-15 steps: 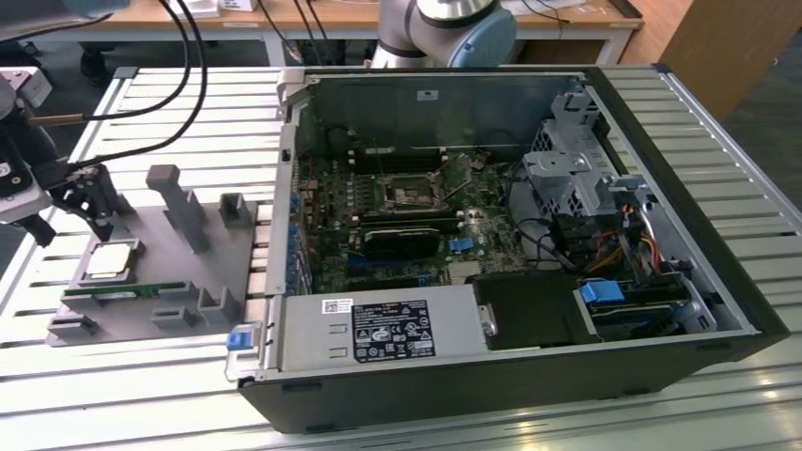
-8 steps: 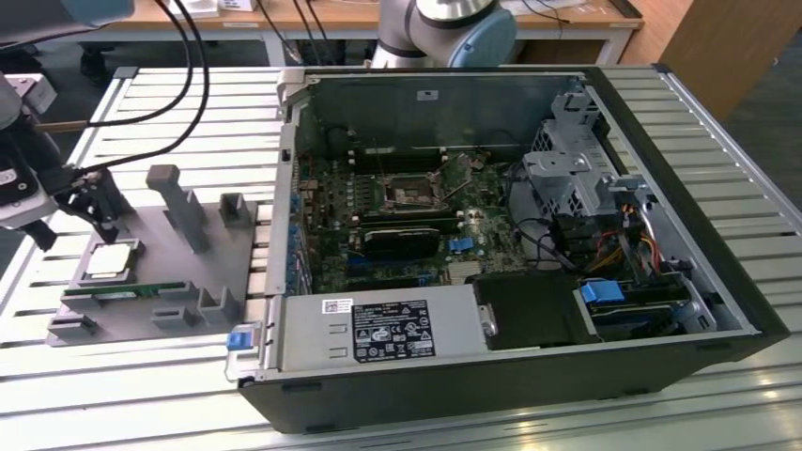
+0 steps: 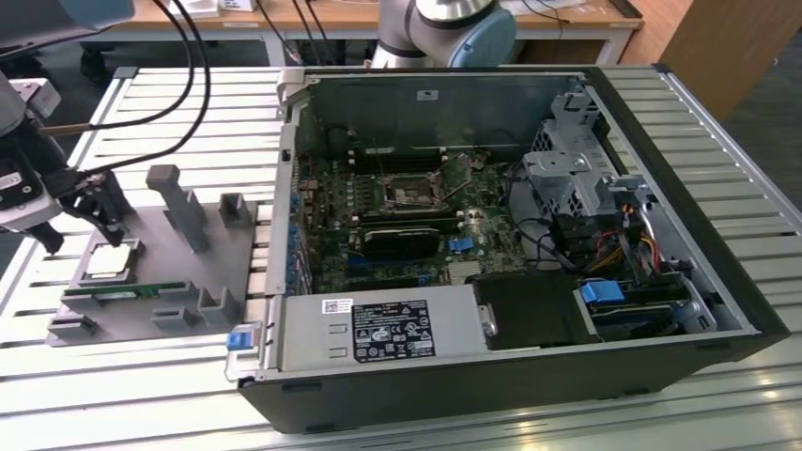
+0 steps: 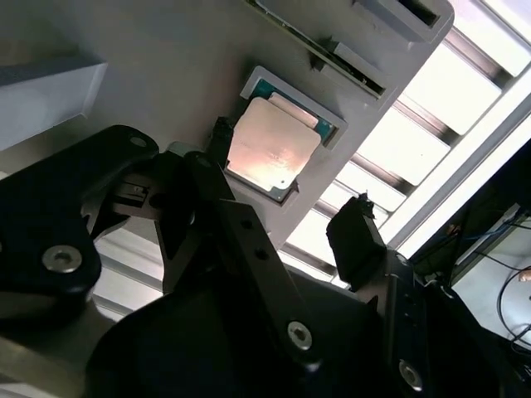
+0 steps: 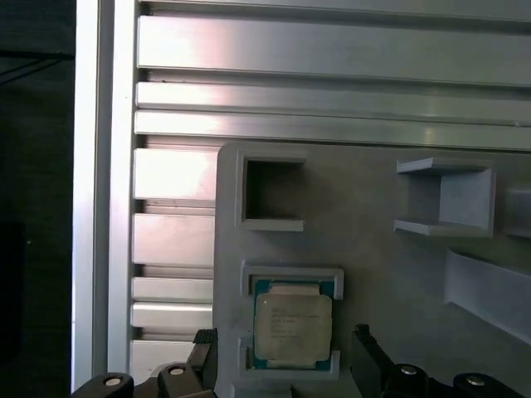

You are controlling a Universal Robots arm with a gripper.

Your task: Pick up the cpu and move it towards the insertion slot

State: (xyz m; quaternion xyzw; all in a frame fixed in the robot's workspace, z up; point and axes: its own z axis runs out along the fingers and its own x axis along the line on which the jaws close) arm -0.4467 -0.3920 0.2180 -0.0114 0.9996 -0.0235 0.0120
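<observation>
The cpu [image 3: 111,260] lies flat in a square pocket of the grey holder plate [image 3: 188,282] at the exterior view's left, silvery top up. Both wrist views show it too [image 4: 270,149] [image 5: 292,326]. My gripper [image 3: 78,225] hangs just above it and is open, its black fingers [image 4: 358,236] standing apart on either side of the chip without touching it. The insertion slot [image 3: 411,194] is a dark square socket with a metal frame on the motherboard inside the open computer case, well to the exterior view's right of the gripper.
A green memory stick [image 3: 113,291] sits in the holder beside the cpu, and grey posts [image 3: 176,202] rise from the plate. The case wall [image 3: 291,188] stands between holder and motherboard. Cables [image 3: 188,75] hang over the slatted aluminium table [image 3: 188,113].
</observation>
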